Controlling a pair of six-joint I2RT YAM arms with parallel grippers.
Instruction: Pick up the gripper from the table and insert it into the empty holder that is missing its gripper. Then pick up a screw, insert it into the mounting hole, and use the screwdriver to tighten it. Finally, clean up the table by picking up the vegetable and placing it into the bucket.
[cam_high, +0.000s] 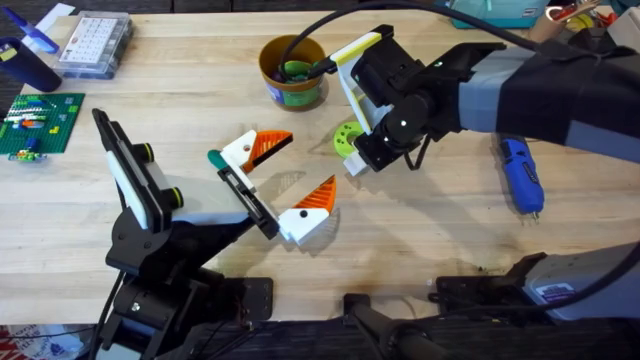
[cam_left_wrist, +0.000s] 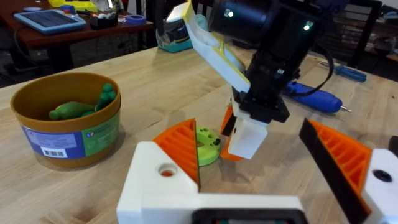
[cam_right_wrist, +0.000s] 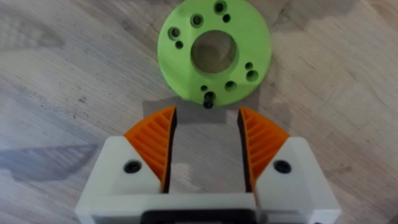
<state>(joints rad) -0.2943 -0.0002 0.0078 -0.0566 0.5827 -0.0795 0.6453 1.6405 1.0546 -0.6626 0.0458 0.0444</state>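
Note:
A lime-green disc (cam_right_wrist: 214, 50) with several holes lies flat on the table, and a small dark screw (cam_right_wrist: 208, 99) stands in a hole near its rim. My right gripper (cam_right_wrist: 205, 146) hangs open just above the disc (cam_high: 347, 137), with nothing between its orange pads (cam_right_wrist: 152, 146). My left gripper (cam_high: 290, 175) is spread wide open, to the left of the disc (cam_left_wrist: 208, 144). The dark-green vegetable (cam_high: 295, 70) lies inside the yellow-brown bucket (cam_high: 266, 58), as the left wrist view also shows: vegetable (cam_left_wrist: 81, 109), bucket (cam_left_wrist: 68, 140). The blue screwdriver (cam_high: 520, 175) lies on the table at the right.
A clear compartment box (cam_high: 95, 45) and a green building plate (cam_high: 40, 120) sit at the far left. Bare wood lies between the disc and the screwdriver (cam_left_wrist: 311, 99). The right arm (cam_high: 540, 90) spans the upper right.

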